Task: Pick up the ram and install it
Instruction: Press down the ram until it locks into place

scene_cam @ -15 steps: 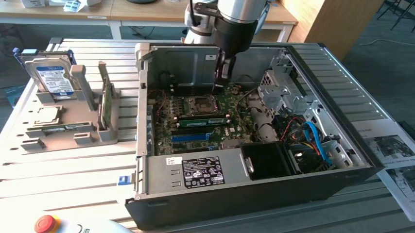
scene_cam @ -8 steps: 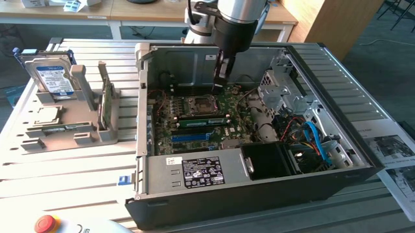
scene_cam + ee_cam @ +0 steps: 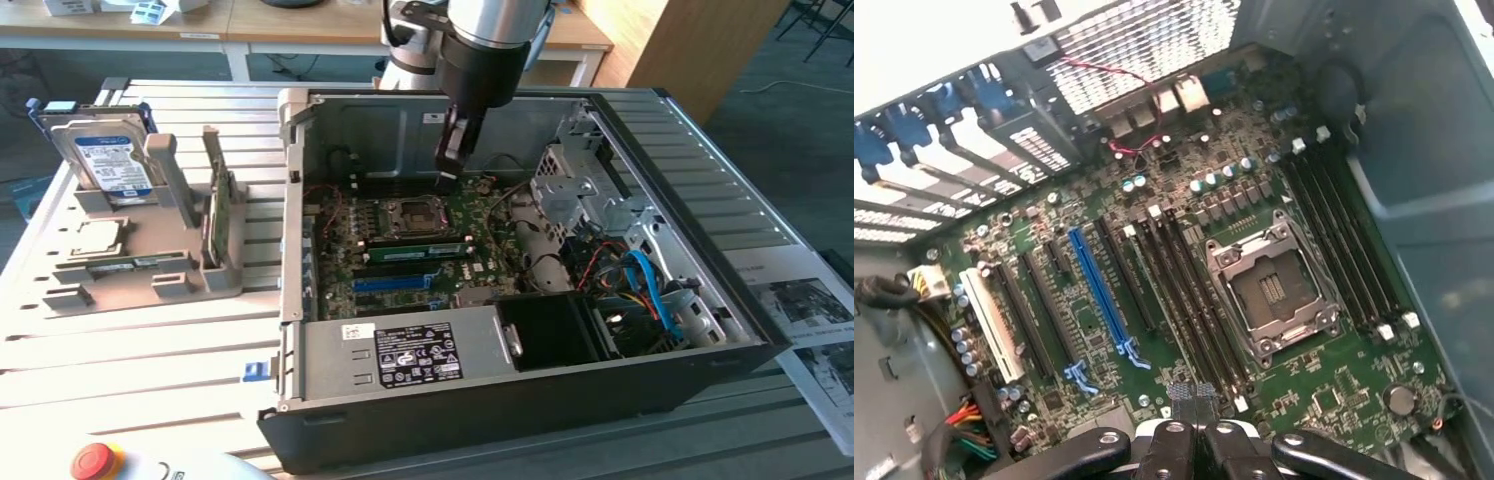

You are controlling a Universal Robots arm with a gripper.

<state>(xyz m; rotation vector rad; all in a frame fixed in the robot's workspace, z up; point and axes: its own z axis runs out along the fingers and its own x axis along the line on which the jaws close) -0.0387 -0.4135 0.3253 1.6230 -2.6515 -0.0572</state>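
**Clenched fingers low over the board**

Your gripper [image 3: 447, 182] [image 3: 1194, 440] is clenched on nothing, hanging just beyond the processor socket [image 3: 407, 215]. The ram [image 3: 420, 250] lies along a slot on the socket's near side. If it's only half seated, an off-centre push could tilt it or scrape the socket pins.

The gripper [image 3: 450, 172] is held inside the open computer case [image 3: 694, 340], fingers closed, just above the motherboard [image 3: 400, 270]. A green ram [image 3: 416, 251] is seated there. A hard drive [image 3: 110, 160] is propped in a grey holder [image 3: 187, 270] near the desk [image 3: 120, 370] edge.
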